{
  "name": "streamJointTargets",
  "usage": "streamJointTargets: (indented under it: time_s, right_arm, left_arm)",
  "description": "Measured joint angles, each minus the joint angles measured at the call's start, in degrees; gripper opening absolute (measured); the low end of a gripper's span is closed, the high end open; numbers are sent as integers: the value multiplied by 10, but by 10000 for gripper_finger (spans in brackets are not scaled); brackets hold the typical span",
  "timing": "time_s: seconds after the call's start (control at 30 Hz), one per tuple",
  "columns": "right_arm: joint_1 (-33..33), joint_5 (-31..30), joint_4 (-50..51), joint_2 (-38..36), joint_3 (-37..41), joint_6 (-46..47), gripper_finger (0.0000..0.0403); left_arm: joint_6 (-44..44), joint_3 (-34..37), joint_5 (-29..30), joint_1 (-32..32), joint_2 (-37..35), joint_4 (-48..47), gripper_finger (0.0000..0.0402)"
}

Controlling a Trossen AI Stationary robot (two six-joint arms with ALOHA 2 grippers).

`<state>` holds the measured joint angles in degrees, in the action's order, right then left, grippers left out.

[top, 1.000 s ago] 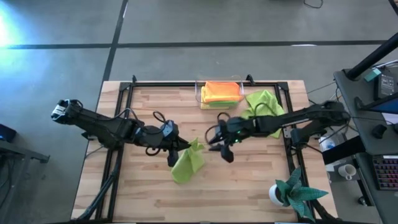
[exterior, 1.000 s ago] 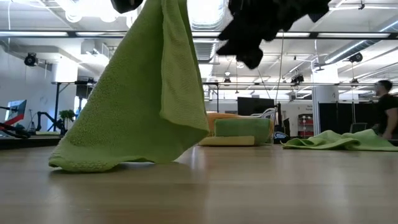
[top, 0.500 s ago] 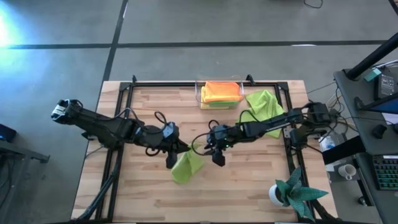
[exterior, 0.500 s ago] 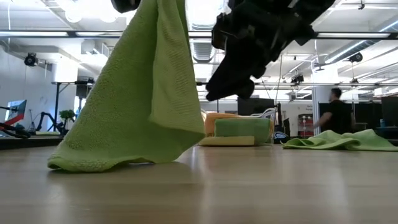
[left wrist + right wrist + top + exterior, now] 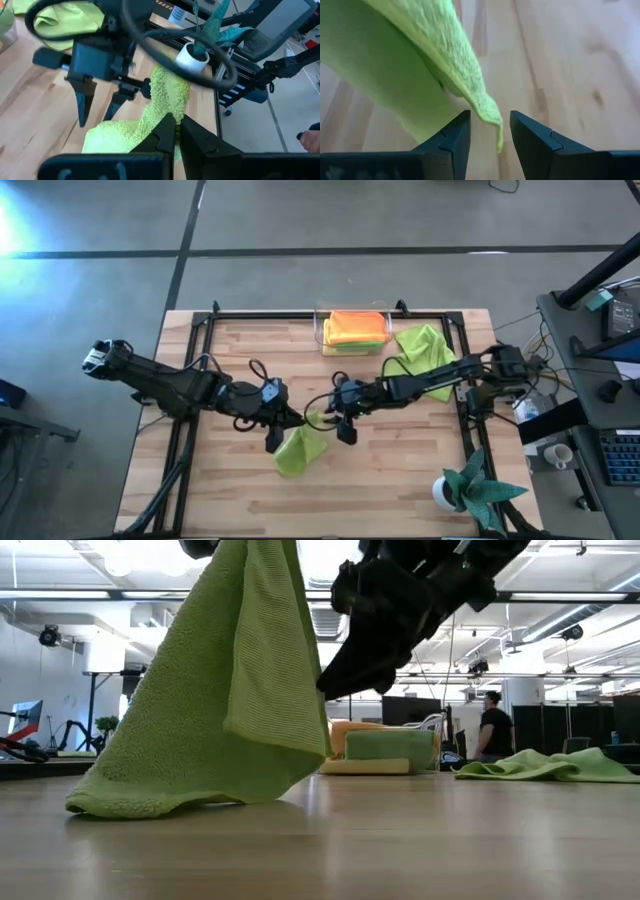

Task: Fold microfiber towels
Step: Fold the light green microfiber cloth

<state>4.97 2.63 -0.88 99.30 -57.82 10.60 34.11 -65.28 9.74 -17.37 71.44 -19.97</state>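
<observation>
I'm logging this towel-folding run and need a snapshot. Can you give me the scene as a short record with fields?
held towel: lime green microfiber towel, lifted by one corner, lower end resting on the wooden table
left gripper: shut on the held towel's corner
right gripper: open, fingers either side of a hanging towel corner, not yet closed
clear plastic bin: folded orange towel on top
loose lime green towel: crumpled on the table's right side

Robotics lab: open hall, ceiling ducts (image 5: 150, 615), monitors (image 5: 25, 717), equipment racks (image 5: 520, 700)
</observation>
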Motion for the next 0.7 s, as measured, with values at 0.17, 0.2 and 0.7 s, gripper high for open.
streamJointTargets:
  time_s: [0.17, 0.2, 0.7]
  right_arm:
    - [0, 8, -38, 39, 0, 8, 132]
    - [0, 7, -45, 46, 0, 13, 132]
    - [1, 23, -19, 61, -24, 29, 15]
  left_arm:
    - [-4, 0, 0, 0, 0, 2, 1]
    - [-4, 0, 0, 0, 0, 1, 1]
    - [-5, 0, 0, 0, 0, -7, 1]
